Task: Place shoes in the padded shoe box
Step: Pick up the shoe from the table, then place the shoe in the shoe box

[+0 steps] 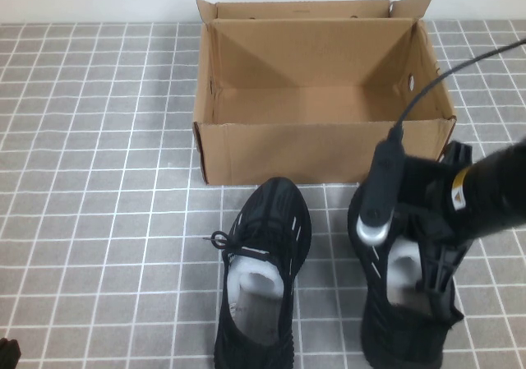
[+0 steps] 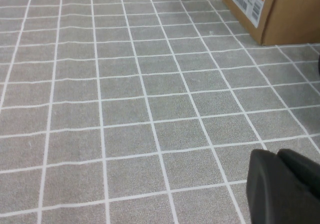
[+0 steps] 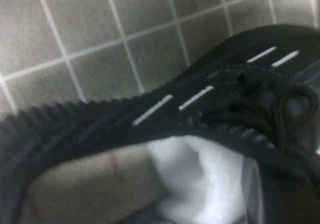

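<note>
Jaws: honestly can't tell how either set is standing.
Your right gripper (image 1: 427,283) is sitting down over the right shoe (image 1: 407,328); left gripper (image 2: 282,186) is hovering over tiles (image 2: 125,109).

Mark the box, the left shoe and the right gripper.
box (image 1: 312,149), high view, front wall.
left shoe (image 1: 275,213), high view, toe top.
right gripper (image 1: 427,283), high view, down over the right shoe's opening.

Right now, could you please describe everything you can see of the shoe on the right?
The right shoe is a black knit sneaker with white dash marks, black laces and white stuffing inside. It is being lifted off the grey tiled mat, toe toward the cardboard box, beside the left shoe. The right gripper is at its opening; the left gripper is parked far off.
</note>
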